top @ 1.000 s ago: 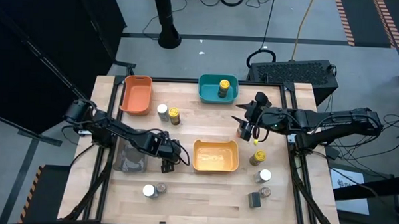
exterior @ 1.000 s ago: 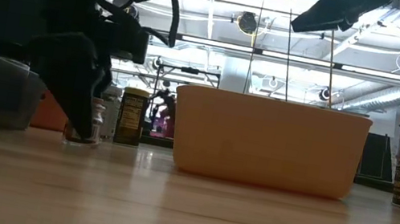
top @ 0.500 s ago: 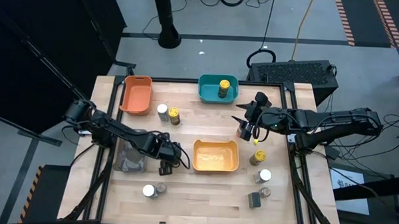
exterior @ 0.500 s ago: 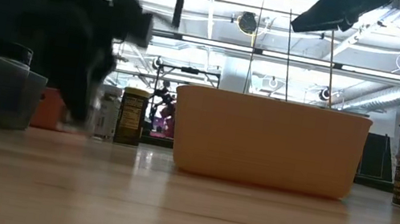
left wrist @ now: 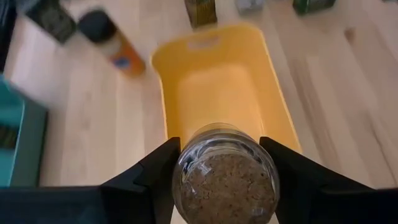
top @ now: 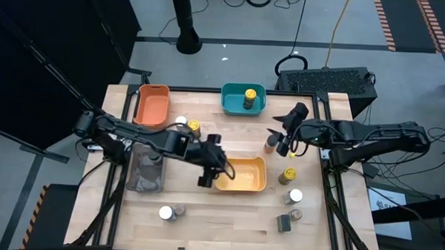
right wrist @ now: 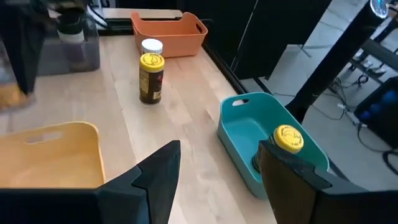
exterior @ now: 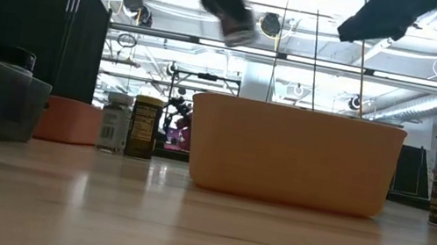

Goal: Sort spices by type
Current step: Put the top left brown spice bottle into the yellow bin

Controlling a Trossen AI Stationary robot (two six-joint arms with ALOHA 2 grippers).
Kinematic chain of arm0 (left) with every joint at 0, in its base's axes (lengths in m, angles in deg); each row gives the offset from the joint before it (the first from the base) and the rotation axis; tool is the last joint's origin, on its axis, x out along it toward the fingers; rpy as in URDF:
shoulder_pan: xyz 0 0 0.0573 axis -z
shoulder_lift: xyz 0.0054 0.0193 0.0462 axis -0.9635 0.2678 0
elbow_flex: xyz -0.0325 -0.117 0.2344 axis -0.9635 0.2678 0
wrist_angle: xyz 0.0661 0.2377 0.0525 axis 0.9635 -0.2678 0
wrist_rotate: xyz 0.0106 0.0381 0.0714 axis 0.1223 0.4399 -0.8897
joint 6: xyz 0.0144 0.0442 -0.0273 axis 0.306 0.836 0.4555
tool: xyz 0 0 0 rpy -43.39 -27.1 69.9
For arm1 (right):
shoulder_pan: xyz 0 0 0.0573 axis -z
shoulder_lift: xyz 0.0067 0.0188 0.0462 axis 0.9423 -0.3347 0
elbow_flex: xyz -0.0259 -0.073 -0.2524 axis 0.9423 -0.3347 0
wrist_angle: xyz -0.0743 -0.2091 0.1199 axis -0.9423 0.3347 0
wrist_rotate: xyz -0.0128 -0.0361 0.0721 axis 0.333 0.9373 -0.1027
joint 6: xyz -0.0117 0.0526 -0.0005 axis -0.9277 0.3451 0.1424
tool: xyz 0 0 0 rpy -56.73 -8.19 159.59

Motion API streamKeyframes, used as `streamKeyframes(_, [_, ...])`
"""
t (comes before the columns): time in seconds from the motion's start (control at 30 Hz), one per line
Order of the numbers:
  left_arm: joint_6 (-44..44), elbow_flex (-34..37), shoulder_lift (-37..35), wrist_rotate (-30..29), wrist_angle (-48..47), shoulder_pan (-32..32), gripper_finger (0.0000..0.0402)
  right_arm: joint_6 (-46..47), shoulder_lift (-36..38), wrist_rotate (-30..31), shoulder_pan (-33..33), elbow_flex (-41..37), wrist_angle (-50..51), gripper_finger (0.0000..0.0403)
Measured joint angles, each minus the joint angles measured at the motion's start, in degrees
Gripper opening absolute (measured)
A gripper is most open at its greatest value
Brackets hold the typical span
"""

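The left gripper (top: pixel 205 181) is clamped on a glass jar (left wrist: pixel 225 176) with brown spice inside; the jar sits between the two dark fingers (left wrist: pixel 157 179). It hangs just beside the near-left corner of the yellow bin (top: pixel 241 174), above the table (top: pixel 227 218), and the bin itself is bare inside. The right gripper (top: pixel 289 139) hovers off the far-right corner of the yellow bin with its fingers apart and nothing between them. Just beside it stands a jar with a dark lid (top: pixel 269 145), I think upright, though the arm partly covers it. Farther from the yellow bin, a yellow-lidded jar (top: pixel 249 98) stands inside the teal bin (top: pixel 233 95). A white-lidded jar (right wrist: pixel 151 50) and another yellow-lidded jar (right wrist: pixel 151 77) stand together next to the orange bin (top: pixel 151 105). More jars (top: pixel 290 194) stand to the right of the yellow bin, and two jars (top: pixel 172 212) to its near left.
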Motion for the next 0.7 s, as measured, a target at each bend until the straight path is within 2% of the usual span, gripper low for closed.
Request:
streamKeyframes(0.2, [3.14, -0.14, 5.76, 4.42, 6.65, -1.98, 0.0200, 3.44, 0.92, -0.01, 0.00, 0.00, 4.56, 0.0199])
streamKeyframes(0.57, [5.05, -11.73, 16.43, 2.98, -9.96, -1.95, 0.0200, 3.70, 0.90, -0.02, 0.00, 0.00, 5.15, 0.0199])
streamKeyframes(0.7, [5.05, -13.42, 18.06, 2.99, -11.74, -1.93, 0.0200, 3.68, 0.90, -0.04, 0.00, 0.00, 5.17, 0.0199])
